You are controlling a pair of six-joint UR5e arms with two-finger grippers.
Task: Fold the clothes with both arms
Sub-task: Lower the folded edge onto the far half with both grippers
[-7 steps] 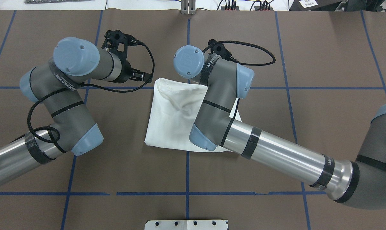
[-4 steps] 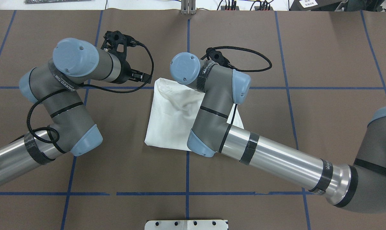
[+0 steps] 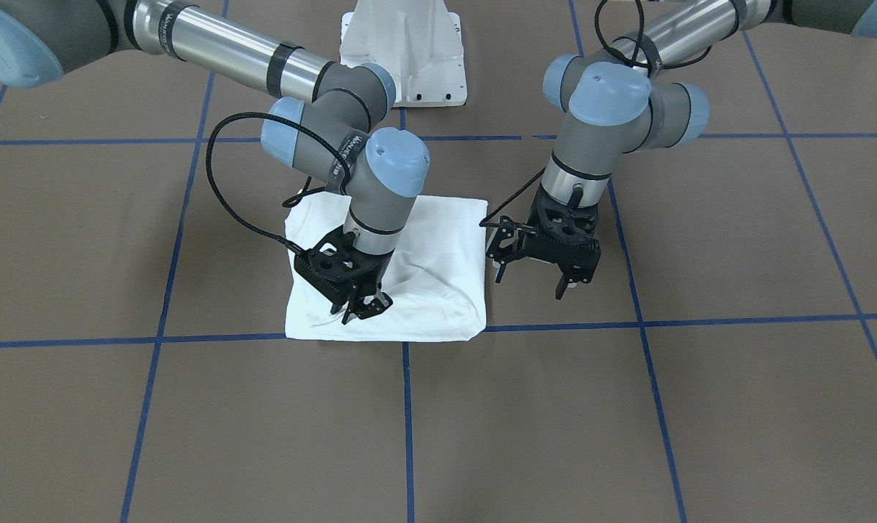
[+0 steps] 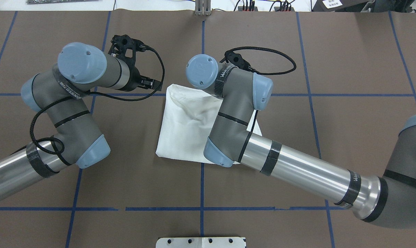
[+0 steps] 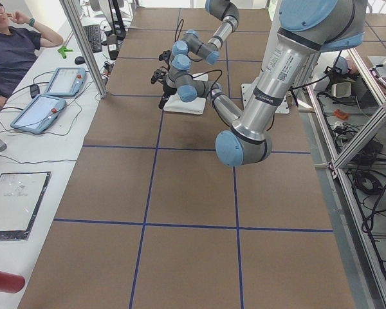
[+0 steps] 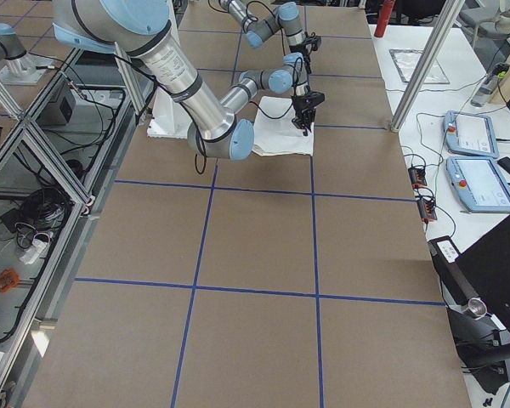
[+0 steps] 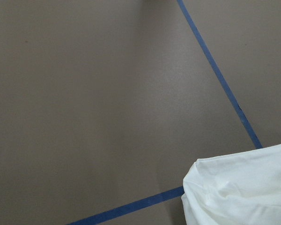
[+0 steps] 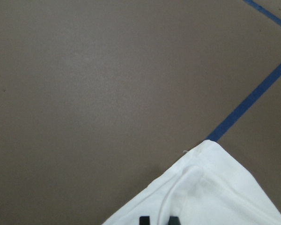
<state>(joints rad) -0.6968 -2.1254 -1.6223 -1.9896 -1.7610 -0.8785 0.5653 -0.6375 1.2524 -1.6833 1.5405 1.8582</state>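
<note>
- The silver-and-grey left arm (image 4: 70, 113) had barely shifted over the last second. Its black left pincer (image 3: 530, 286) hung released, fingers spread and pointing down, above the brown counter (image 4: 125, 179). It was just beside the white long-sleeved T-shirt (image 4: 183, 127) and touched nothing.
- That T-shirt lay in the counter's middle as a compact folded rectangle with its outline unchanged. This suggested the folding was nearly done and only tidying remained.
- The silver-and-grey right arm (image 4: 297, 165) had swayed slightly toward the left arm and back, its wrist bent over the T-shirt. Its black right pincer (image 3: 363, 307) pressed down near the edge farthest from the robot, clenched almost together and seemingly pinching a small fold of fabric.
</note>
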